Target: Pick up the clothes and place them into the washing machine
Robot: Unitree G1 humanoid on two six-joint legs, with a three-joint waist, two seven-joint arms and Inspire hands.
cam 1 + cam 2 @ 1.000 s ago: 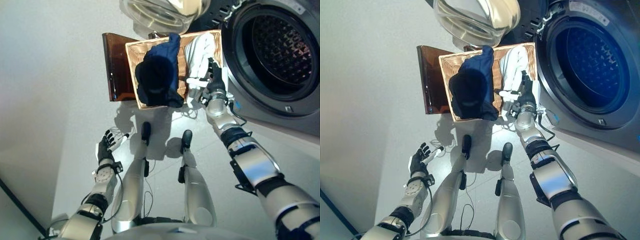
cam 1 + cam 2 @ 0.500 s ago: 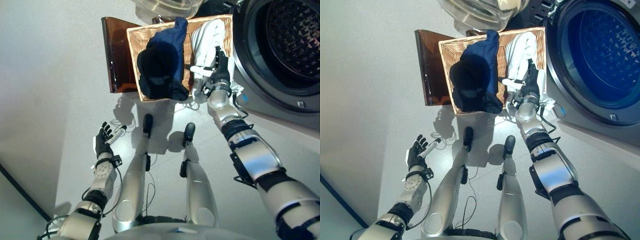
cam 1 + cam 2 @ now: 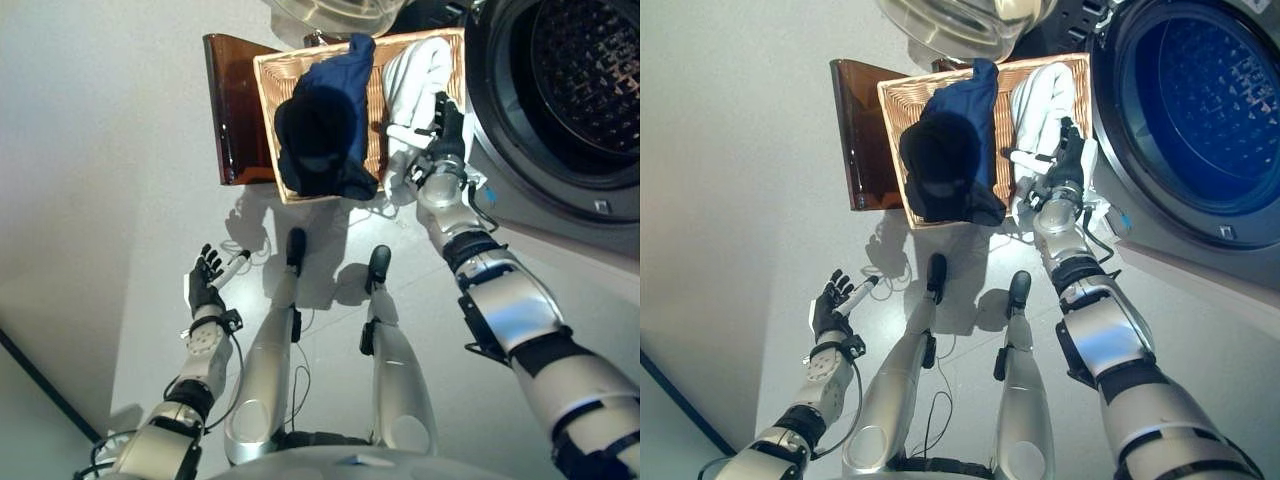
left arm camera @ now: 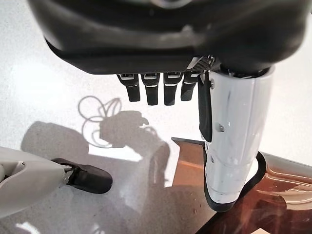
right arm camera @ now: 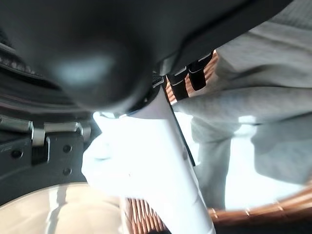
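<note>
A wicker basket (image 3: 264, 105) stands on a brown translucent support before the washing machine's open drum (image 3: 585, 85). A dark blue garment (image 3: 325, 125) lies heaped across the basket's middle and hangs over its near rim. A white garment (image 3: 418, 70) fills the basket's right side. My right hand (image 3: 442, 135) is open just above the white garment's near end, thumb stretched toward the blue one. In the right wrist view its fingers (image 5: 192, 78) reach pale cloth (image 5: 253, 92). My left hand (image 3: 207, 287) hangs open low over the floor, holding nothing.
The brown translucent support juts out at the basket's left side and shows past the left hand's thumb (image 4: 234, 141). The washer's glass door (image 3: 330, 12) swings open above the basket's far edge. Bare pale floor spreads to the left.
The camera shifted a little after the first frames. My right hand has stayed at about the same place over the white garment. The left hand stays put.
</note>
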